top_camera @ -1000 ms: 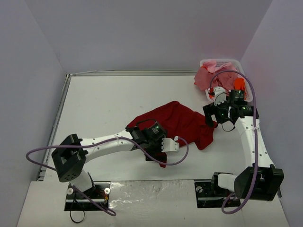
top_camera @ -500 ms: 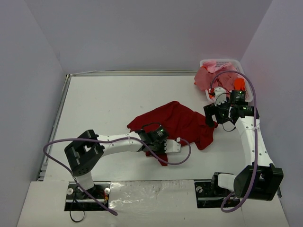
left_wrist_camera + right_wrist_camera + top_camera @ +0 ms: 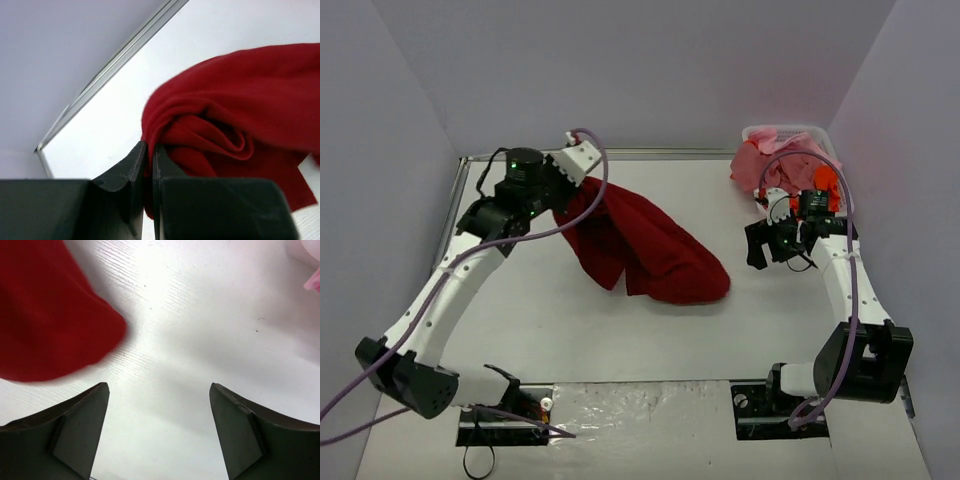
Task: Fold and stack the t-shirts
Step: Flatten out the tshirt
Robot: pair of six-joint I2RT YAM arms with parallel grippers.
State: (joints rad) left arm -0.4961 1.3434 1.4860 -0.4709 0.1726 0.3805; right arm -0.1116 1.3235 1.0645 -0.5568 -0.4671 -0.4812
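- Large dark red t-shirt, plain and rumpled: hoisted by one bunched end near the far left corner of the worktop, sloping down to the right, lower end heaped in a rounded lump about mid-worktop.
- Heap of pink t-shirts in the white basket at the far right corner, spilling over its near rim.
- Bare white surface along the near edge and down the left side; a narrower bare strip between the red lump and the right edge.
- At the left gripper: clamped tight on a thick fold of the red cloth, fingers all but meeting.
- At the right gripper: spread wide, holding nothing, poised over bare worktop just right of the red lump, clear of the cloth.
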